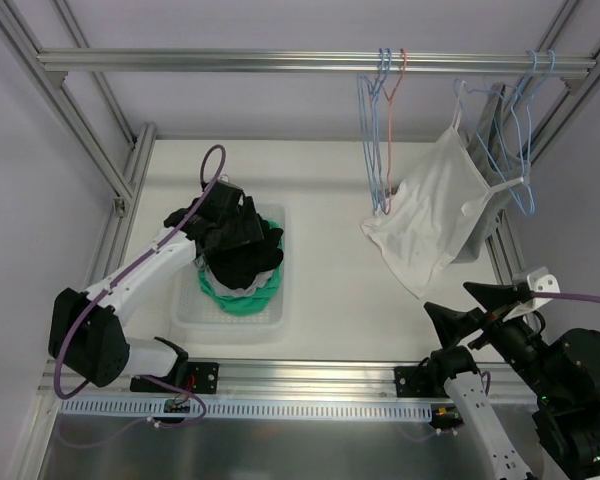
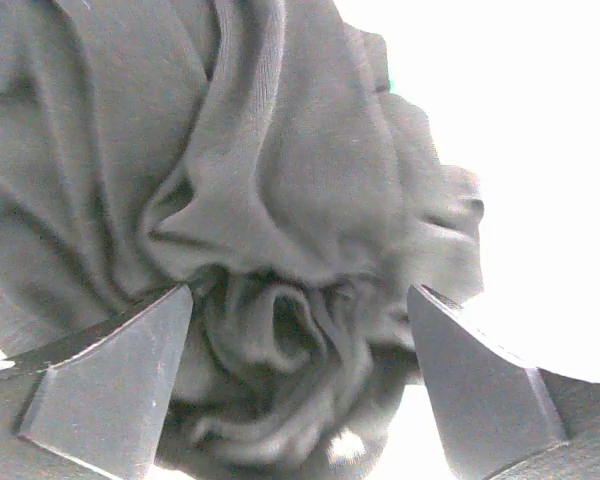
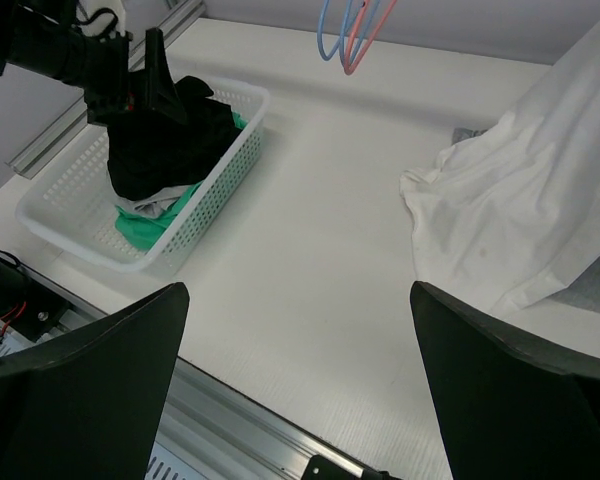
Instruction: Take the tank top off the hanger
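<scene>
A white tank top hangs from a light blue hanger on the top rail at the right, its lower part draped toward the table; it also shows in the right wrist view. My right gripper is open and empty, raised near the front right, short of the tank top's hem. My left gripper is open over a pile of black cloth in a white basket, jaws wide apart on either side of a fold.
The basket holds black, grey and green garments at left centre. Empty blue and pink hangers hang from the rail mid-right. Aluminium frame posts stand at both sides. A grey item lies behind the tank top.
</scene>
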`<state>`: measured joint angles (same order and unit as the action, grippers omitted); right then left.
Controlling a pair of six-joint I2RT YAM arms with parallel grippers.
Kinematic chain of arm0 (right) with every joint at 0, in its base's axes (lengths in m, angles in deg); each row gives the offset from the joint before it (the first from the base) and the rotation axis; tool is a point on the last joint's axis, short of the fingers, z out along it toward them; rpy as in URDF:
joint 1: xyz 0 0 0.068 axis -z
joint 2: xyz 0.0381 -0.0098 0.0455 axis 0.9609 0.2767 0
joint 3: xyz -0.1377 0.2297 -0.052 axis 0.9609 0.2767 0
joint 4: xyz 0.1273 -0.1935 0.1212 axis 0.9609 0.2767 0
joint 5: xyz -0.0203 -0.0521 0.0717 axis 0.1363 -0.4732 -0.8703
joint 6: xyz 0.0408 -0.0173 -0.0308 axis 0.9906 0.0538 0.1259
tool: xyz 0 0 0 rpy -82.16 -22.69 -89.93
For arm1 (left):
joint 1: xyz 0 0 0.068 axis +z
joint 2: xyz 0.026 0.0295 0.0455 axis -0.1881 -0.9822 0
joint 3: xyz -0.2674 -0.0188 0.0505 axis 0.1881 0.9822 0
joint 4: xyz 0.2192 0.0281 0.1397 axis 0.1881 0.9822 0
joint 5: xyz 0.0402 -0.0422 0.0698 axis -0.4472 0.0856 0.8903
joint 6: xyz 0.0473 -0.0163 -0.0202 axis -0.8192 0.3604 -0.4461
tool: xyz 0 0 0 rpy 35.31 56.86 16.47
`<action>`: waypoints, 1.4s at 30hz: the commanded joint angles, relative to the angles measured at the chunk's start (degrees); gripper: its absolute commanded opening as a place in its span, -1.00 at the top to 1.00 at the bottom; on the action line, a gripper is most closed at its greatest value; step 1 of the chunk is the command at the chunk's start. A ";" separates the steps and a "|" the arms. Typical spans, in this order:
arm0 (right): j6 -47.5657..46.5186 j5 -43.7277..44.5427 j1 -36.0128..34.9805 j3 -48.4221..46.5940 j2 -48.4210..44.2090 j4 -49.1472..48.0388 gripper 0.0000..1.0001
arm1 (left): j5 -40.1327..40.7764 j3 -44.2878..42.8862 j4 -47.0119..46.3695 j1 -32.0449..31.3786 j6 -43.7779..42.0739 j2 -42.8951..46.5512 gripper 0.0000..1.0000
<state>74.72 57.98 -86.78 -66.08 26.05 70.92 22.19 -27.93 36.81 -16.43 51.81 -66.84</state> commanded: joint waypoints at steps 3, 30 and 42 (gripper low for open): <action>-0.28 0.25 0.01 1.31 4.55 -1.71 -0.99 | -0.81 -6.29 3.02 0.37 -1.98 7.89 -0.95; -14.95 26.62 9.40 -35.05 52.17 -0.92 -0.92 | -2.48 2.66 21.92 0.28 -15.78 50.35 -0.97; -20.41 25.57 15.64 -44.22 62.03 -5.57 -0.58 | 5.08 7.50 19.55 0.28 -12.01 54.66 -0.97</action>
<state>56.43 84.32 -73.27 -107.52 88.17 68.98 25.05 -21.14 58.40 -16.45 38.50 -12.63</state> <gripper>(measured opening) 0.798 0.986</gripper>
